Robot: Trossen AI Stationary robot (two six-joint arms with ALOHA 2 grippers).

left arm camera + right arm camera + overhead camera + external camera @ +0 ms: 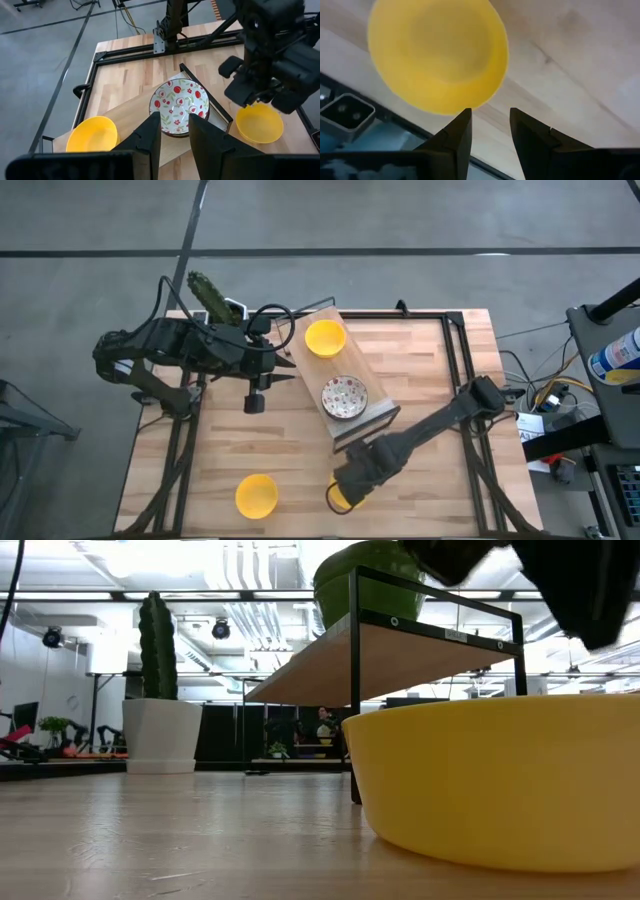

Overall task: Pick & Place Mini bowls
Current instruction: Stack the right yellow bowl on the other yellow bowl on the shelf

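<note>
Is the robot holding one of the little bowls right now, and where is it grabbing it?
No, nothing is held. The right gripper hangs open just beside a yellow bowl on the table. The left gripper is open too, up above the speckled bowl.

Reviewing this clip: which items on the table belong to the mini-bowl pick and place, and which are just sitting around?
Job items:
- yellow bowl on the shelf
- red-speckled white bowl on the shelf
- yellow bowl on the table, front left
- yellow bowl under the right gripper, whose fingers are open
- left gripper, open, hovering by the shelf

Just lying about:
- cactus in its white pot
- raised wooden shelf
</note>
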